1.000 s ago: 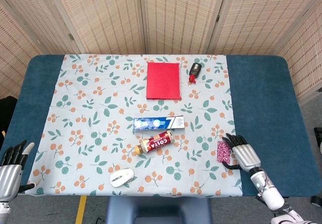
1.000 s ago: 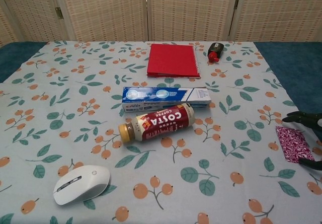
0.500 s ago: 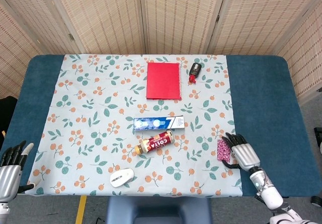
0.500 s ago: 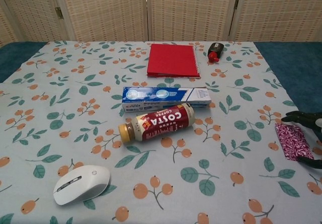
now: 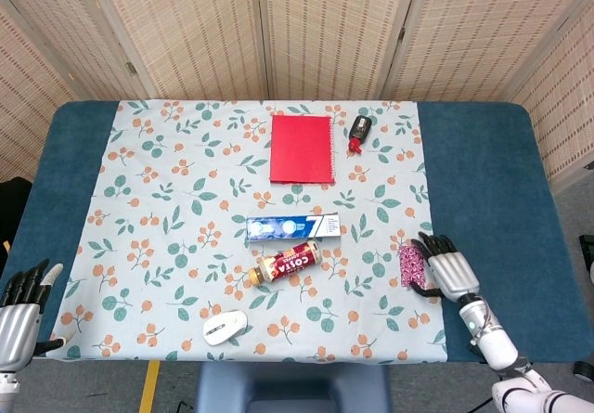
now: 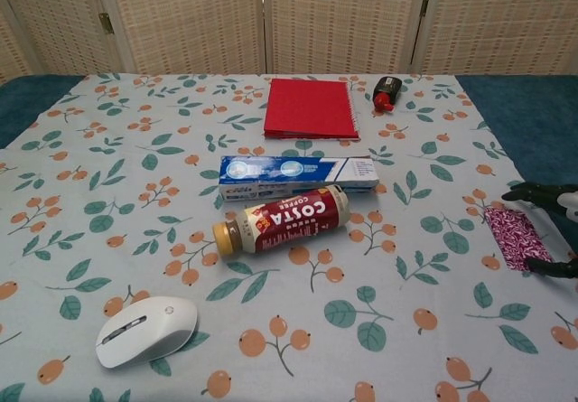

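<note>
The middle of the cloth is blocked by the toothpaste box with the coffee bottle just beside it, and the mouse lies near the front edge. At the far side, the red notebook and a small black-and-red bottle lie close together. The right hand and patterned pouch fill the right margin. Wide bare cloth lies left of the box and bottle, and the blue table strips on both sides are open.
</note>
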